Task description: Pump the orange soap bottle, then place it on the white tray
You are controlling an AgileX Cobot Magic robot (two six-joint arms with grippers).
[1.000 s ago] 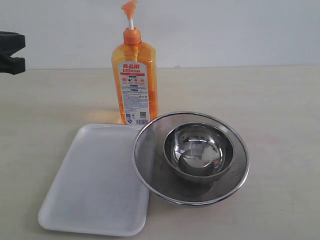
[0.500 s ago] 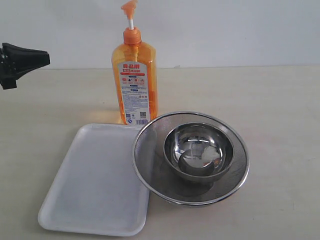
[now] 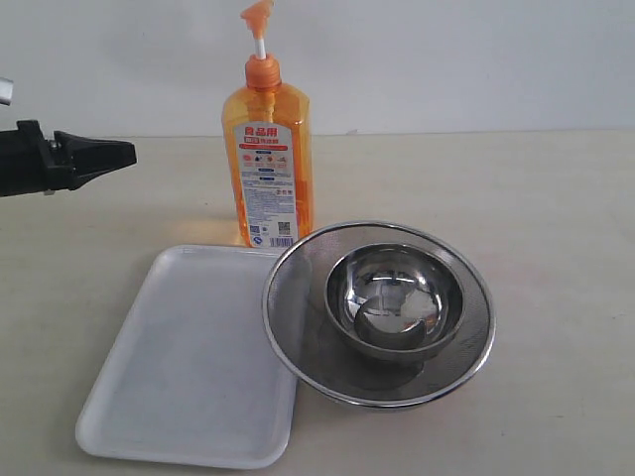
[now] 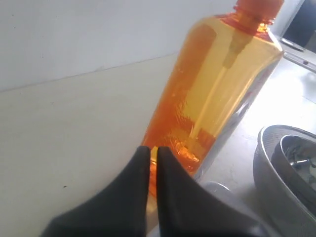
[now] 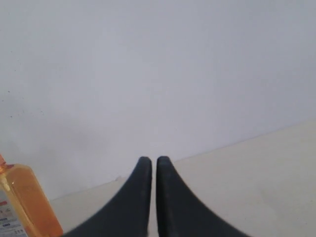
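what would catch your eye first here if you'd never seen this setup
The tall orange bottle stands out most, upright at the back of the table with its pump head raised. In front of it lie a white tray and, to the tray's right, a steel strainer with a shiny bowl sitting inside. From the left edge the black left gripper, shut, points towards the bottle without touching it.
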